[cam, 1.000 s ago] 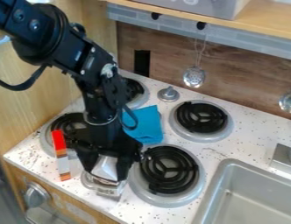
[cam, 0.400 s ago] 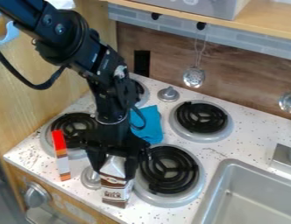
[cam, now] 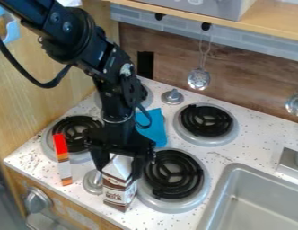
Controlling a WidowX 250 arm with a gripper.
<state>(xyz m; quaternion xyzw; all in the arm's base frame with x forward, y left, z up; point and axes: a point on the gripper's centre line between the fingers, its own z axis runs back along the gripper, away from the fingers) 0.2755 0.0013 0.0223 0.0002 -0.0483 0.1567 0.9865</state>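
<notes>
the carton stands on the counter, its top between the fingers.

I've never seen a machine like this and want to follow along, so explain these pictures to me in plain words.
The machine is a black robot arm, coming in from the upper left. At its end hangs a two-fingered claw. Every picture comes from one fixed camera looking down at a slant.

The claw grips the top of a brown-and-white carton, with a finger on either side. Around it is a white speckled counter with stove burners, a blue cloth and a narrow red-and-white box. A metal sink sits at the lower right.
</notes>
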